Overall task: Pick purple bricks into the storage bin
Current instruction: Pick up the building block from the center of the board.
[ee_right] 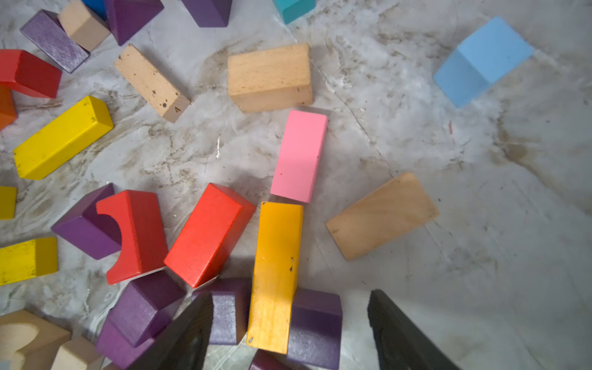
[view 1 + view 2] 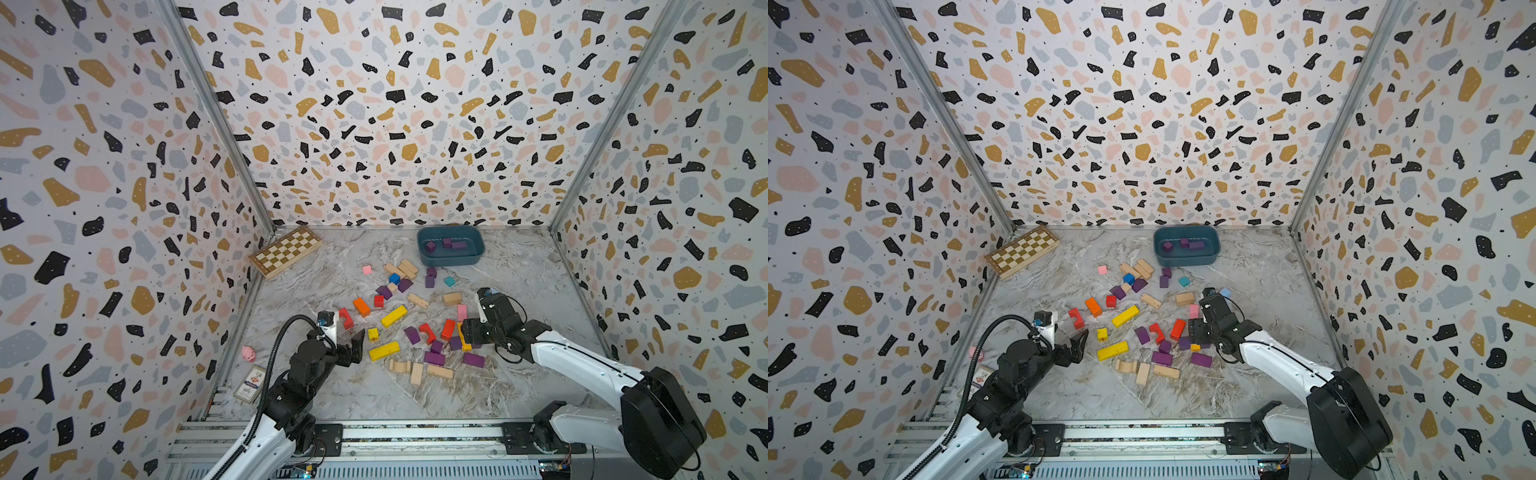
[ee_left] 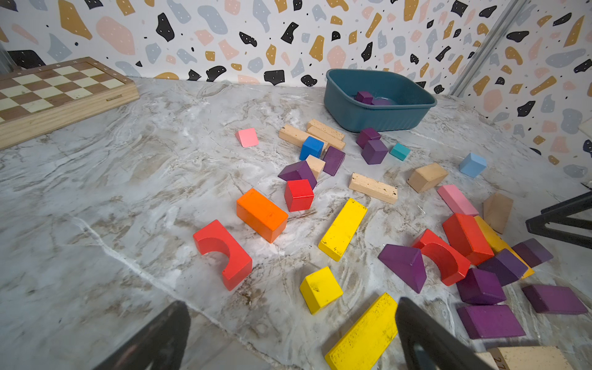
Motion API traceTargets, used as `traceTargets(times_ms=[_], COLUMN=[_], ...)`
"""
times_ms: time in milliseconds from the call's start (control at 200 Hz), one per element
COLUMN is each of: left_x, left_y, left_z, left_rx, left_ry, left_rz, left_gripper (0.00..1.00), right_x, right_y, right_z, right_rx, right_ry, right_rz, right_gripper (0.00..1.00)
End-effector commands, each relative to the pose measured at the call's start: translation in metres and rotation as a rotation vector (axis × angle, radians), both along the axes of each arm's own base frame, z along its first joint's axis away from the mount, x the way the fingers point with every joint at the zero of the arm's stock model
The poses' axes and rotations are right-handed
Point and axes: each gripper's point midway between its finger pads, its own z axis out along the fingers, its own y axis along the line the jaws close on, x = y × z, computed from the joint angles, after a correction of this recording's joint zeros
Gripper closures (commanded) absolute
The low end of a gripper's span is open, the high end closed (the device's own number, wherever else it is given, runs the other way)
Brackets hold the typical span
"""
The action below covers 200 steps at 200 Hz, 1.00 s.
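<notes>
**Purple bricks and both arms at the approach to a grasp.** We show the purple bricks (image 2: pixel 434 358) in two groups. Three lie inside the storage bin (image 2: pixel 451 261), which stands at the far edge of the table (image 2: pixel 498 395) against the back wall. The rest are scattered among red, yellow, pink and plain wooden blocks, a few just in front of the bin and most in a tight cluster near the right arm. We judge the bin's place deliberate: beyond the pile, yet reachable.

The right pincer (image 1: pixel 290 296) is spread, one finger on either side of a purple brick (image 1: pixel 315 320) and of an orange-yellow bar (image 1: pixel 277 272) that touches it. Nothing is pinched yet. We read this as the approach to a grasp, made harder by the bar lying against the target.

The right arm stretches forward from the front rail, its wrist bent down over the cluster. The left pincer (image 2: pixel 355 343) is spread and empty. Its arm is folded low beside the pile, pointing toward the blocks.
</notes>
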Motion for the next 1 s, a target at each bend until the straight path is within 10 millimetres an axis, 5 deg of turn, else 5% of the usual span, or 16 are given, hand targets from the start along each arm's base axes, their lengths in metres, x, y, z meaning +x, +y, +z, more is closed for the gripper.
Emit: traceTargets(times_ms=[0, 681, 996], left_x=[0.003, 0.003, 0.003], left_y=[-0.001, -0.001, -0.001], left_z=[0.008, 0.007, 0.007], left_rx=[-0.009, -0.007, -0.008], left_ry=[-0.036, -0.036, -0.034], left_rz=[-0.001, 0.001, 0.001], left_gripper=[0.01, 0.01, 0.01], right_x=[-0.007, -0.019, -0.015], right_y=[-0.003, -0.010, -0.015], right_z=[-0.003, -0.033, -0.028], right_rx=[0.014, 0.004, -0.013], right_ry=[0.026, 0.095, 0.080], right_rz=[-0.019, -0.027, -0.032], right_gripper=[0.26, 0.48, 0.69])
